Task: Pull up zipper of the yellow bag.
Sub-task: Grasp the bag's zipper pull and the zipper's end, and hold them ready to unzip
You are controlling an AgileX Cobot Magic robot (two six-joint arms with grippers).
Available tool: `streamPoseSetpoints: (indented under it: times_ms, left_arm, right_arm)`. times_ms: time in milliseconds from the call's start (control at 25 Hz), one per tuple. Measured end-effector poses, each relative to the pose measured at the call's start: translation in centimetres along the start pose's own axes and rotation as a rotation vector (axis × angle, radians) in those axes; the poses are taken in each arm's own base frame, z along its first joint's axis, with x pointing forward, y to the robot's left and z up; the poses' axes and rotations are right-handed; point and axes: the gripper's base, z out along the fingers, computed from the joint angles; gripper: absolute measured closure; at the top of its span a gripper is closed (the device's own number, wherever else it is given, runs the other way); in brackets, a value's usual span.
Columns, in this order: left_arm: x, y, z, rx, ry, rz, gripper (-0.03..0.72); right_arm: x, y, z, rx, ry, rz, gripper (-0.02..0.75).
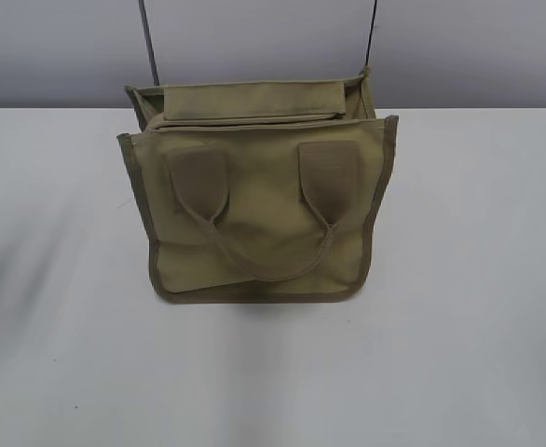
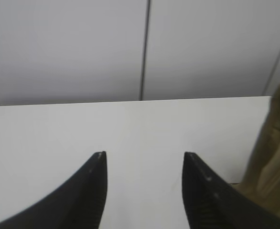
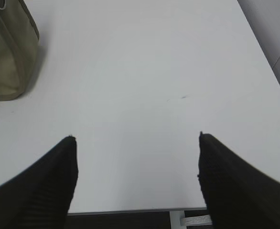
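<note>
While the bag (image 1: 259, 219) stands upright mid-table (image 1: 478, 279), zipper (image 1: 254, 121) along its top, both pincers, left (image 2: 145, 155) and right (image 3: 136, 138), hang wide, holding nothing.

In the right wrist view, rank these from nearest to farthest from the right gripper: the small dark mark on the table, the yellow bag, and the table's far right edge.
From the right gripper:
1. Dark mark, on the table just ahead, slightly right.
2. Yellow bag, far left.
3. Table's far right edge, top right.
</note>
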Motion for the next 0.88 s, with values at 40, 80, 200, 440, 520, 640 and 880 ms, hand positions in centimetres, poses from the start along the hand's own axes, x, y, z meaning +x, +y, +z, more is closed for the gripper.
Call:
streamPoseSetpoints:
  times_ms: [40, 80, 200, 440, 520, 640, 880]
  left_arm:
    - [0.6, -0.3, 0.9, 0.037, -0.004, -0.018, 0.295]
    - [1.1, -0.5, 1.6, 0.061, -0.004, -0.042, 0.295]
    - [3.7, -1.3, 3.7, 0.166, 0.036, -0.064, 0.298]
    - [8.4, -3.2, 6.3, 0.405, 0.164, -0.016, 0.292]
    - [9.4, -3.4, 7.2, 0.443, 0.163, -0.035, 0.285]
    - [10.0, -3.6, 8.3, 0.476, 0.143, -0.054, 0.277]
    - [10.2, -4.1, 10.6, 0.549, 0.096, -0.034, 0.272]
  right_arm:
    - [0.0, 0.0, 0.0, 0.000, 0.000, 0.000, 0.160]
    - [0.0, 0.0, 0.0, 0.000, 0.000, 0.000, 0.160]
    - [0.0, 0.0, 0.0, 0.000, 0.000, 0.000, 0.160]
    - [0.0, 0.0, 0.0, 0.000, 0.000, 0.000, 0.160]
    - [0.0, 0.0, 0.0, 0.000, 0.000, 0.000, 0.160]
    - [0.0, 0.0, 0.0, 0.000, 0.000, 0.000, 0.160]
    - [0.0, 0.0, 0.0, 0.000, 0.000, 0.000, 0.160]
